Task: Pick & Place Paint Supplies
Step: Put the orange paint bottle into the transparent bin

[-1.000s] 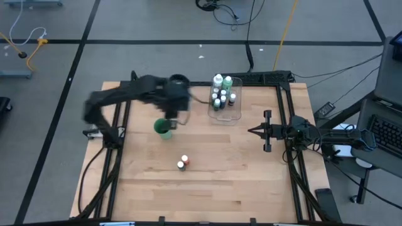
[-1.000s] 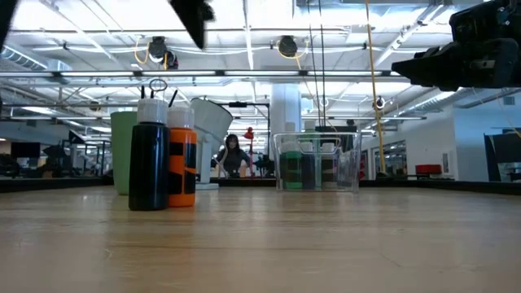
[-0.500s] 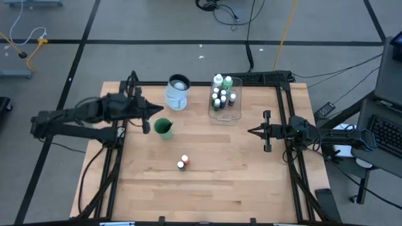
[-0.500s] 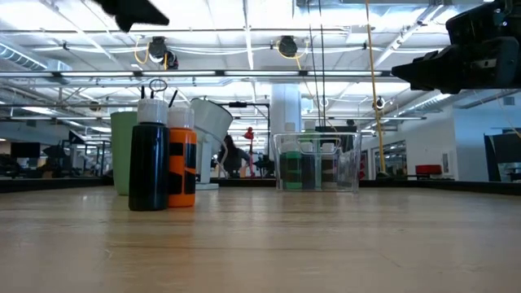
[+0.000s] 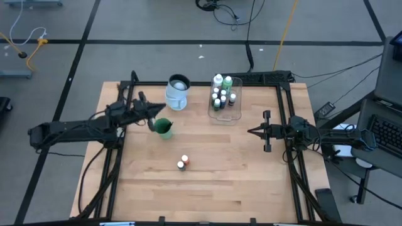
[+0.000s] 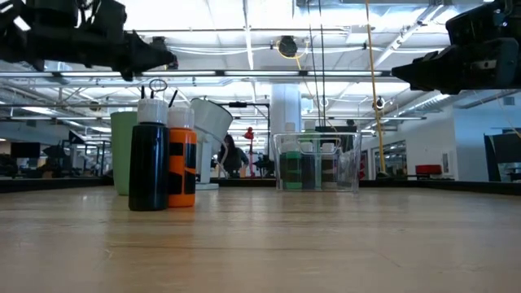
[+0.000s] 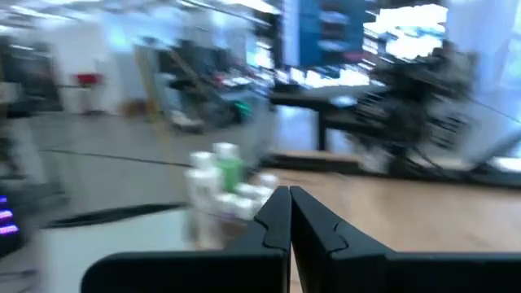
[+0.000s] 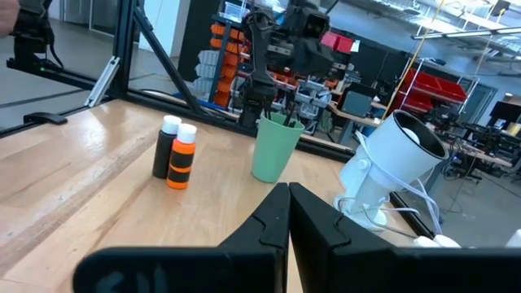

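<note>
A black bottle and an orange bottle, both white-capped, stand upright side by side on the wooden table, toward its near middle. Thin brushes stand in a green cup. More paint bottles stand in a clear tray at the far edge. My left gripper is shut, holds nothing and hovers level just left of the green cup. At the table's right side my right gripper is also shut and holds nothing.
A white jug stands at the far edge between the green cup and the tray. Black rails run along the table's left, right and far sides. Bare wood lies between the bottle pair and my right gripper.
My left arm has drawn back from over the white jug toward the table's left edge. Its gripper has tipped from pointing down to level and now points past the green cup, toward the table's right side.
</note>
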You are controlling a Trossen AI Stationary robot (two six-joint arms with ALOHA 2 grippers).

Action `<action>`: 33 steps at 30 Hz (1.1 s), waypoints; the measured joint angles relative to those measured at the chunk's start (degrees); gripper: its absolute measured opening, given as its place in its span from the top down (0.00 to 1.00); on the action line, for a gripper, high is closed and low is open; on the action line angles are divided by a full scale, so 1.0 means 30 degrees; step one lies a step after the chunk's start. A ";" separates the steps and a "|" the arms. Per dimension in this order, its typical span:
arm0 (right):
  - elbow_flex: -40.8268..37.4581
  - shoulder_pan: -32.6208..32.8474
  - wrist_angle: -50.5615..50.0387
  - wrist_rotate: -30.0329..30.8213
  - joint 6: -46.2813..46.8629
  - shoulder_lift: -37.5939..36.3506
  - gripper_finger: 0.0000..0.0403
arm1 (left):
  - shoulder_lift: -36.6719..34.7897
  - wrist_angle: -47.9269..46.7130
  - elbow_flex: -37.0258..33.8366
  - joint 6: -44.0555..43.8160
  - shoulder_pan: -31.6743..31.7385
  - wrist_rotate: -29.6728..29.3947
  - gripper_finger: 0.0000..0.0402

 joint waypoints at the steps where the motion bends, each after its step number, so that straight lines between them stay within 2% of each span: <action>1: 0.0000 0.0006 0.0000 0.0000 -0.0072 0.0007 0.99 | -0.0056 0.0447 -0.0164 -0.0045 0.0330 -0.0322 1.00; 6: 0.0000 0.0002 0.0007 0.0000 -0.0341 0.0007 0.99 | -0.0544 0.0984 -0.0724 -0.0137 0.1148 0.1698 1.00; 14: 0.0000 0.0005 0.0041 -0.0519 -0.1973 0.0028 0.99 | -0.0515 0.1548 -0.2028 0.0687 -0.0095 0.1739 1.00; 22: 0.0006 0.0193 0.3714 -0.0525 -0.1707 0.0255 0.99 | -0.0521 0.2173 -0.2902 0.2229 -0.0834 0.1701 1.00; 24: 0.0060 0.0457 0.4548 0.0387 -0.1581 0.0842 0.99 | -0.0526 0.2398 -0.2899 0.2165 -0.0833 0.1688 0.99; 27: 0.0676 0.0664 0.4525 0.3441 -0.0927 0.2127 1.00 | -0.0516 0.2321 -0.2895 0.2149 -0.0833 0.1685 0.97; 28: 0.0943 0.0668 0.3972 0.3891 -0.0614 0.2717 1.00 | -0.0516 0.2353 -0.2901 0.2147 -0.0833 0.1685 0.96; 33: 0.4035 0.0789 0.2747 0.2945 0.1531 0.7027 1.00 | -0.0516 0.2458 -0.2895 0.2129 -0.0833 0.1678 0.96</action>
